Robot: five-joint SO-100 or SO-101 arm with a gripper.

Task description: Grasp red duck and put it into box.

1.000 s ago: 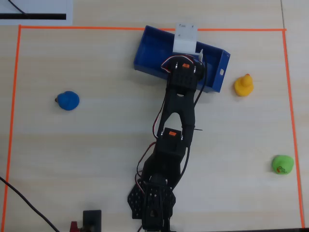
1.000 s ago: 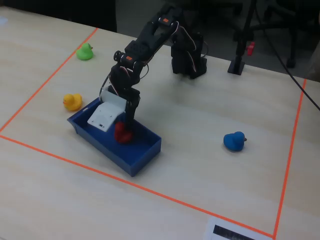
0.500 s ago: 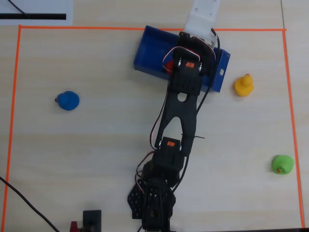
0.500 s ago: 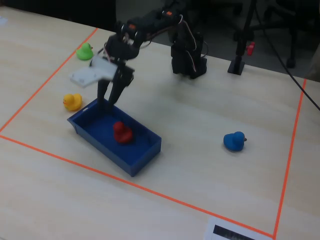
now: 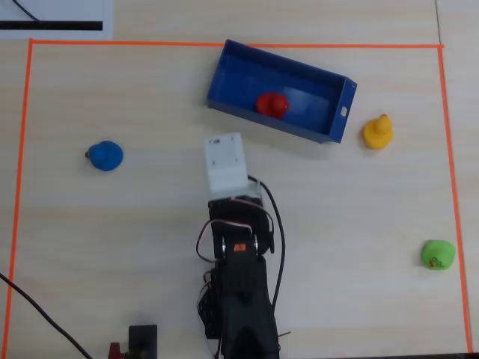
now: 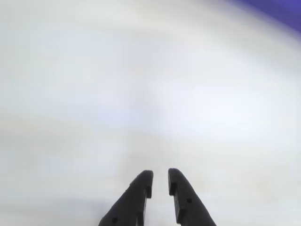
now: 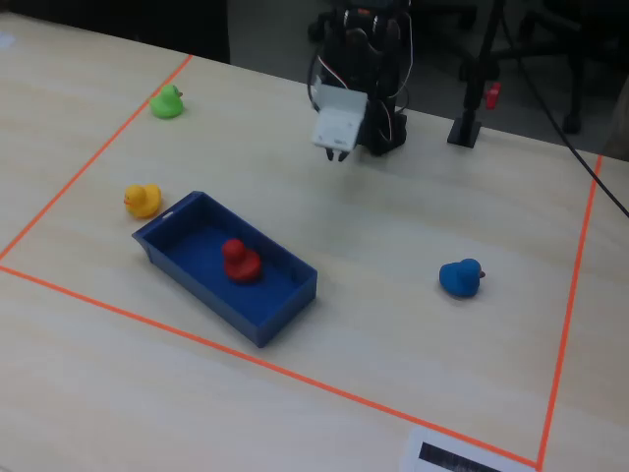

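Observation:
The red duck sits upright on the floor of the blue box near the top of the overhead view. In the fixed view the red duck is in the middle of the box. My gripper is folded back close to the arm's base, far from the box. In the wrist view my gripper shows two dark fingers a narrow gap apart with nothing between them, over blurred pale table. Seen from overhead, the white wrist mount covers the fingers.
A blue duck lies at the left, a yellow duck just right of the box, a green duck at the lower right. Orange tape frames the work area. A black stand is beside the arm's base.
The gripper let go of the red duck in the box, lifted out, and the arm pulled back to its base. The jaws have narrowed.

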